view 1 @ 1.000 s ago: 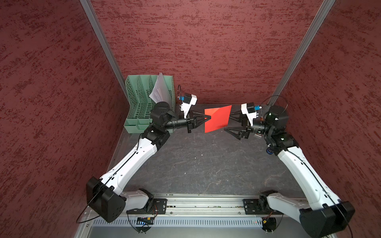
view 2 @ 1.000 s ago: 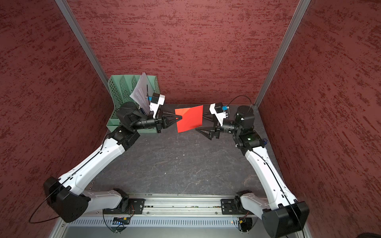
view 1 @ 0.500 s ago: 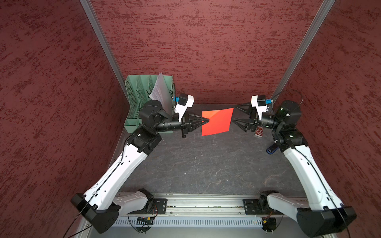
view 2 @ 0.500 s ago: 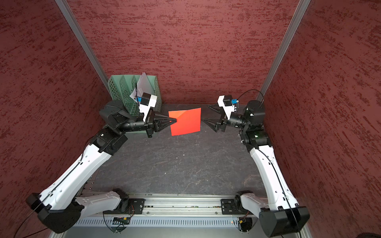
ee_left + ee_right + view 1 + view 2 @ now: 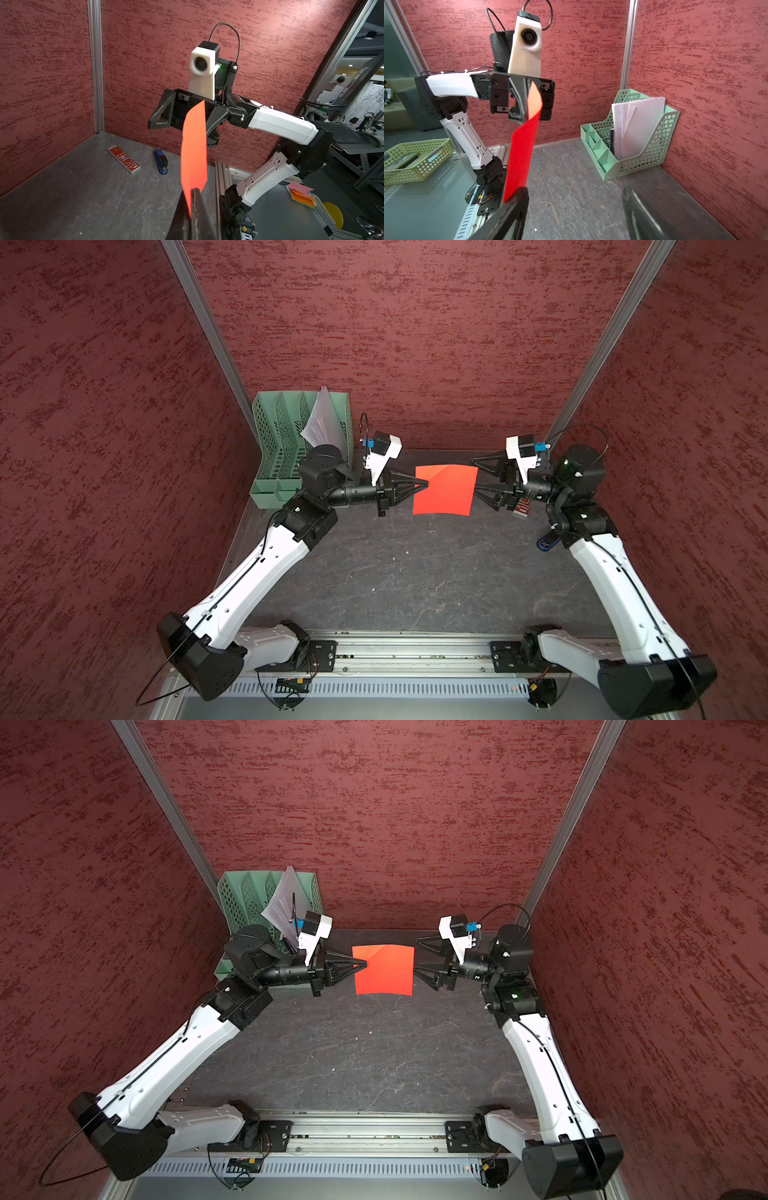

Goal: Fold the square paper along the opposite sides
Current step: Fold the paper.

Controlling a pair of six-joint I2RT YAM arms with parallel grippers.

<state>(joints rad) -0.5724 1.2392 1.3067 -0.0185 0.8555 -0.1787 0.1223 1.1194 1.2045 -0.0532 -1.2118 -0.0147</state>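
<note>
The left hand (image 5: 425, 484) is clamped tight on the left edge of the square paper (image 5: 449, 491), holding the red sheet up in the air above the counter (image 5: 415, 572). Over at the opposite edge, the right hand (image 5: 475, 475) hangs with its jaws spread wide, gripping nothing.

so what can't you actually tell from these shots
Whether the right hand touches the red paper: in the right wrist view its fingers are blurred and cut off by the frame edge, and the top views are too small.
Stapler: in a top view, mostly hidden under the right arm.
Card print: left wrist view, too small to read.
Left hand finger bases: left wrist view, blurred, cut off at the frame edge.
</note>
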